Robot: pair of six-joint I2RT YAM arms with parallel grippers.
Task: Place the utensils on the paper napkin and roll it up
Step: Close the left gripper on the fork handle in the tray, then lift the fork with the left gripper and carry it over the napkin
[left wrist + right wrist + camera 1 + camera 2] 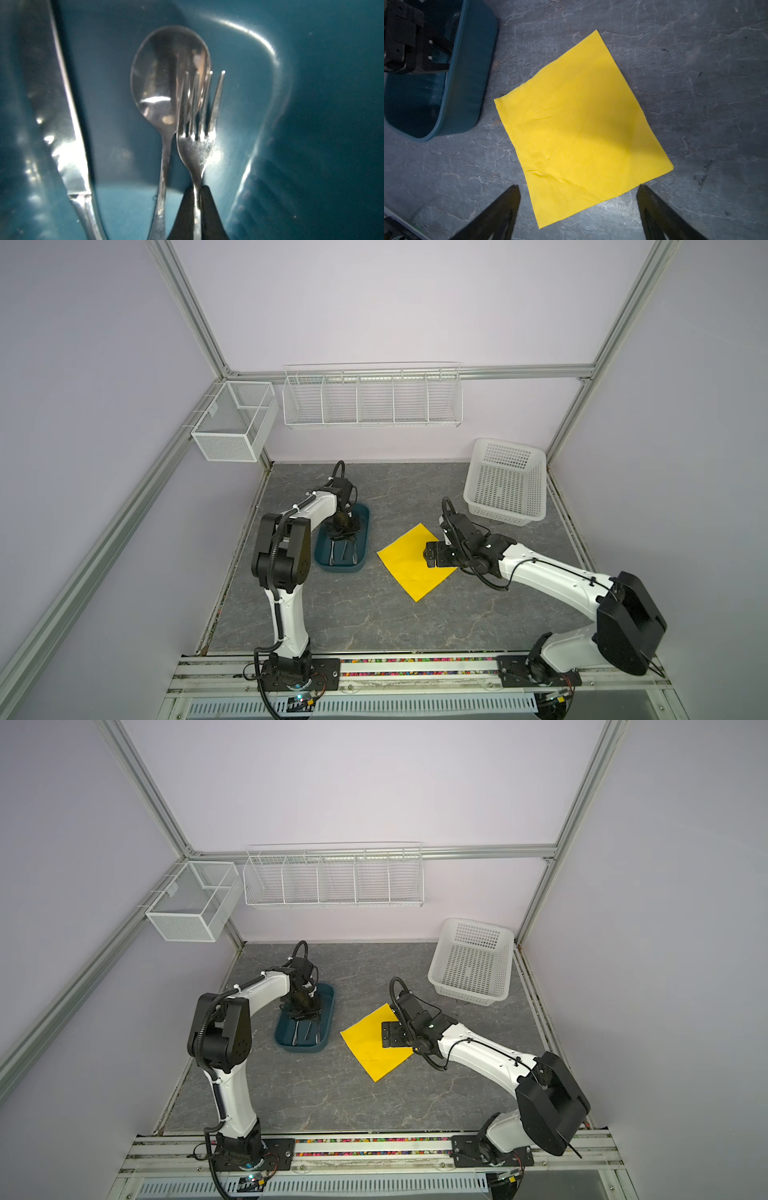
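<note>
The fork (196,145), the spoon (166,72) and the knife (68,145) lie side by side in the teal tub (338,569). Each has its long axis along the length of the tub. In the left wrist view their heads point away from the left gripper (197,187). The spoon is face up in the middle and the knife blade runs close to one side wall. The tines of the fork cross in front of one edge of the spoon bowl. The jaws of this gripper are pressed together on the thin neck of the fork, just behind its head. I cannot tell if the fork is raised from the bottom of the tub.

The paper napkin (409,568) lies flat on the desk (374,614), near the tub on its right side and not touching it. It is turned like a diamond, with one corner toward the back wall and one toward the front edge. The right gripper (578,187) hangs above the right part of the napkin, its jaws wide apart and holding nothing.

The desk is dark grey with pale veins, like marble. Pale lilac walls (415,302) in an aluminium frame (187,302) close it on three sides.

A white plastic basket (503,514) stands in the back right corner and is empty. A wire rack (372,423) with five compartments hangs on the back wall, and a mesh box (224,448) hangs on the left wall. Both look empty.
</note>
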